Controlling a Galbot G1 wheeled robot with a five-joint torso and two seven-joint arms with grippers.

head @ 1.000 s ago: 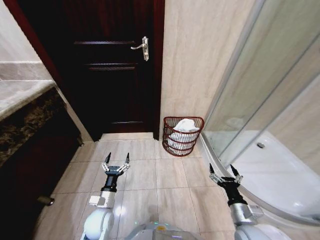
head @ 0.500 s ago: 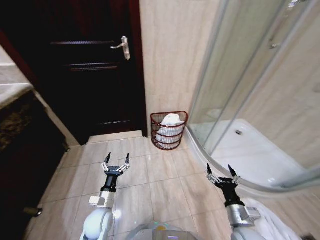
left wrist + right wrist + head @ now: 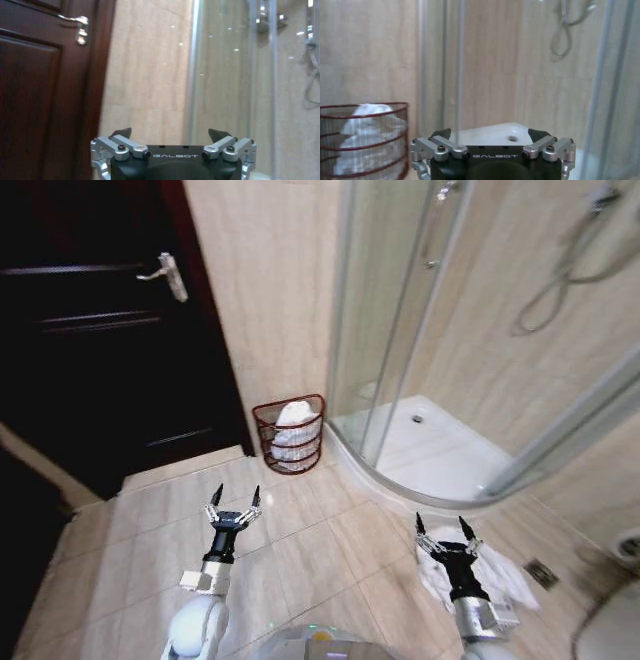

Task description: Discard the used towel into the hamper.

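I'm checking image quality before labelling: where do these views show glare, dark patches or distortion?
Head view: the door is nearly black with little detail, straight lines of the shower glass lean and bow, and the hamper is evenly lit. Left wrist view: small bright specks on the glass, soft overall. Right wrist view: background soft, the right gripper sharper.

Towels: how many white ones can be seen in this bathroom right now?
2. One white towel sits bundled in the wire hamper against the wall by the shower. Another towel lies crumpled on the floor beneath the right gripper. More may lie under the top one in the hamper.
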